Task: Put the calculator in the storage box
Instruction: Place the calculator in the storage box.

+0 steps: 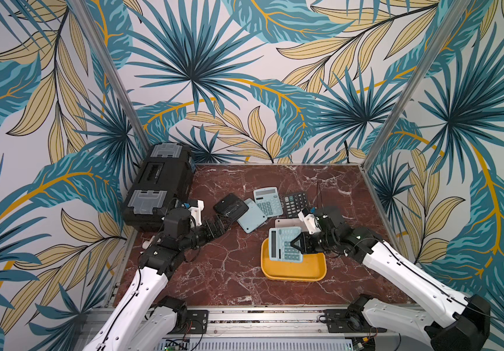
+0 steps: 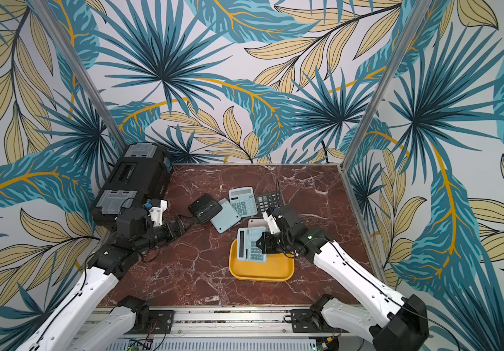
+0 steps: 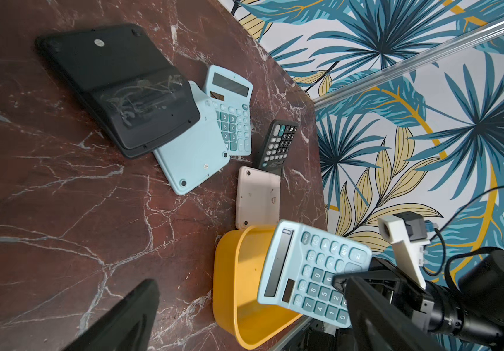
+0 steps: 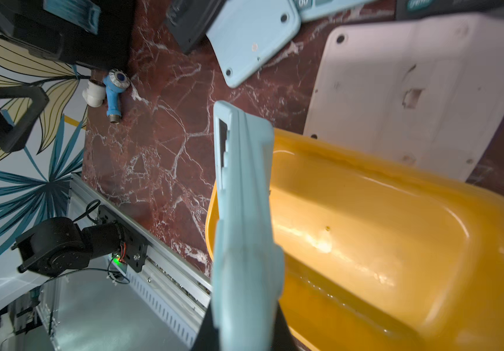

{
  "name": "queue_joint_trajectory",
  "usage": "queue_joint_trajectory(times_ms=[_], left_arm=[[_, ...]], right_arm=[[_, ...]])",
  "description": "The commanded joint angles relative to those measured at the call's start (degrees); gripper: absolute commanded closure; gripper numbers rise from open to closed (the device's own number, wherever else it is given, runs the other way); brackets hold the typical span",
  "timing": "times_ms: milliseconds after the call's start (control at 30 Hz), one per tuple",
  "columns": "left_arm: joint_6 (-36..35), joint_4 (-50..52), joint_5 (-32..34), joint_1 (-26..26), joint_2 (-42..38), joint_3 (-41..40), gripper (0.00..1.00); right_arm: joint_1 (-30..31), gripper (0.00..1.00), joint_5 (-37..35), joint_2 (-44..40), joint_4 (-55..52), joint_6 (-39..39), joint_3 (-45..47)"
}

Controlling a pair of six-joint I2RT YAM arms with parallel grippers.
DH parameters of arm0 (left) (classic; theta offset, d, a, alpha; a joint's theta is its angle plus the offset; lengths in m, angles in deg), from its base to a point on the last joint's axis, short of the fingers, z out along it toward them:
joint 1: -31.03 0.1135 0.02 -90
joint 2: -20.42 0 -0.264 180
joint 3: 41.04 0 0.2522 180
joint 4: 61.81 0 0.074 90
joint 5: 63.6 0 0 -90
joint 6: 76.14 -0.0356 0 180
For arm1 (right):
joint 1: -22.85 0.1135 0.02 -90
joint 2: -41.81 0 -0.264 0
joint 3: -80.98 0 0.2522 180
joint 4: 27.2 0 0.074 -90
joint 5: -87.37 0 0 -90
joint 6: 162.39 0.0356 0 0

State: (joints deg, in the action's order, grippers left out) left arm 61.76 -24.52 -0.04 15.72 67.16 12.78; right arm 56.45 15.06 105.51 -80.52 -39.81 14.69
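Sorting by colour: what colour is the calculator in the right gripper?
Light blue calculator, darker teal keys; best seen in the left wrist view.

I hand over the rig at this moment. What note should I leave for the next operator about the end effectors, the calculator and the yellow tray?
Left end effector: open, empty, beside the black face-down calculator.
Right end effector: shut on the light blue calculator.
This calculator hangs tilted over the yellow tray and is not lying flat in it.
Done: pickup and carry to the tray.
Left: lower it in and release.
Other calculators lie on the marble table.
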Motion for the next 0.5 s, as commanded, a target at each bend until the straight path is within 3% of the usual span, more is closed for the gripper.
queue_joint_trajectory(times_ms=[0, 200, 467], left_arm=[[-1.2, -3.0, -0.8, -0.4, -0.4, -2.5, 0.0], [-0.6, -5.1, -1.5, -0.4, -0.2, -4.8, 0.0], [0.0, -6.7, -0.9, -0.4, 0.2, -6.7, 0.0]], right_arm=[[-0.7, 1.0, 4.9, 1.0, -0.2, 1.8, 1.4], [-2.0, 1.0, 4.6, 7.0, 0.1, 2.2, 1.6], [-2.0, 1.0, 11.4, 12.8, 8.3, 5.3, 4.2]])
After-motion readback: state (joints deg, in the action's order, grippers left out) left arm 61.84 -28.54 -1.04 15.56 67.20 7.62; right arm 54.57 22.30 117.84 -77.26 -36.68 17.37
